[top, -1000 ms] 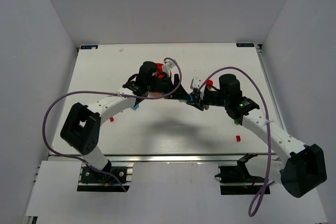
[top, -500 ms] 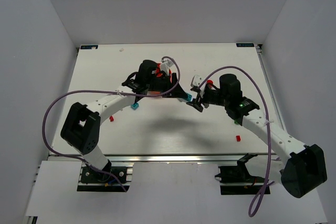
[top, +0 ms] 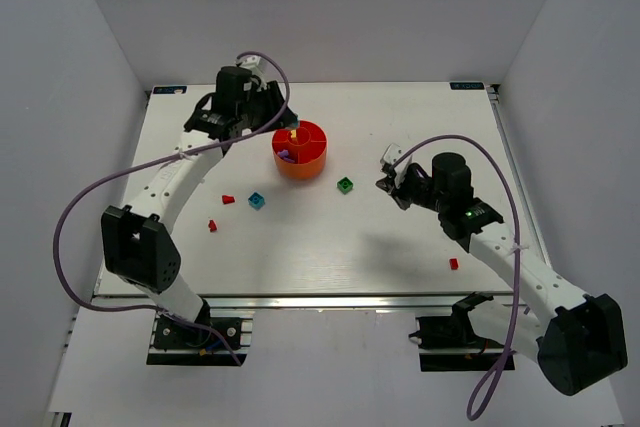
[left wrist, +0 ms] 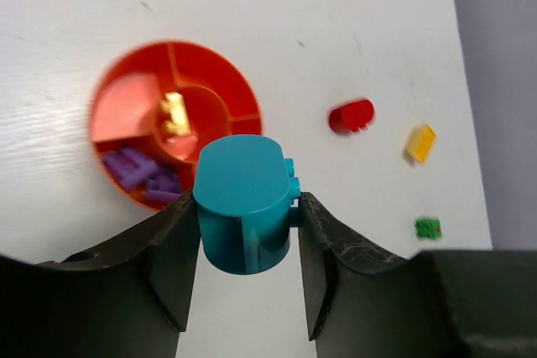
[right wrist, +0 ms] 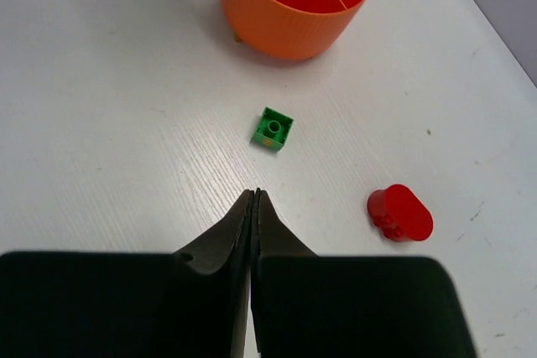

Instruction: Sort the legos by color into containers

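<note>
The red-orange bowl (top: 300, 169) stands at the table's back middle. Purple bricks (left wrist: 143, 175) lie in one wedge and a yellow brick (left wrist: 174, 115) lies in the central cup. My left gripper (top: 283, 123) hovers above the bowl's back-left rim, shut on a rounded cyan brick (left wrist: 247, 199). My right gripper (top: 385, 184) is shut and empty, high over the table, right of a green brick (top: 345, 185). In the right wrist view its tips (right wrist: 254, 193) point at that green brick (right wrist: 273, 130), with a rounded red brick (right wrist: 401, 214) to the right.
A cyan brick (top: 257, 201) and two red bricks (top: 228, 199) (top: 212, 225) lie front-left of the bowl. Another red brick (top: 453, 264) lies near the front right. The left wrist view shows a yellow brick (left wrist: 420, 142) and a small green brick (left wrist: 428, 228).
Both arms have pulled apart from over the table's middle. The left gripper has swung back and left with the cyan brick. The right gripper has drawn back to the right. The bowl now shows.
</note>
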Action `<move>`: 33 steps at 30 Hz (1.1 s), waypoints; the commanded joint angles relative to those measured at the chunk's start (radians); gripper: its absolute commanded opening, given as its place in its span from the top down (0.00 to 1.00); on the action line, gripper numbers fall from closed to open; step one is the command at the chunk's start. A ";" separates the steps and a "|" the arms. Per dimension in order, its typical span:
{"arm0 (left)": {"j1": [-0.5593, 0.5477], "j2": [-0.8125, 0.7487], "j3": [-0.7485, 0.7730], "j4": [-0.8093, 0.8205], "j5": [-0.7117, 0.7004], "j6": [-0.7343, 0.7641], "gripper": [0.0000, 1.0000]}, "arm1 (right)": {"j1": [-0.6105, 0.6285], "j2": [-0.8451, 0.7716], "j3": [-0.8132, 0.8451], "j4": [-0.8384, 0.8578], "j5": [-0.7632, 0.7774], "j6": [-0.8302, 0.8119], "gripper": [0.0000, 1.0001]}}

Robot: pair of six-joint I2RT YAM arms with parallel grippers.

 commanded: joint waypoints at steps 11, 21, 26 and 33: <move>0.099 0.227 0.297 -0.225 -0.143 -0.016 1.00 | -0.048 -0.046 -0.011 0.057 -0.024 0.043 1.00; 0.109 0.304 0.346 -0.215 -0.140 -0.075 1.00 | -0.071 -0.053 -0.013 0.051 -0.050 0.046 1.00; 0.109 0.335 0.361 -0.224 -0.115 -0.081 1.00 | -0.079 -0.053 -0.013 0.051 -0.058 0.049 1.00; 0.109 0.363 0.360 -0.222 -0.101 -0.102 1.00 | -0.092 -0.053 -0.015 0.051 -0.066 0.051 1.00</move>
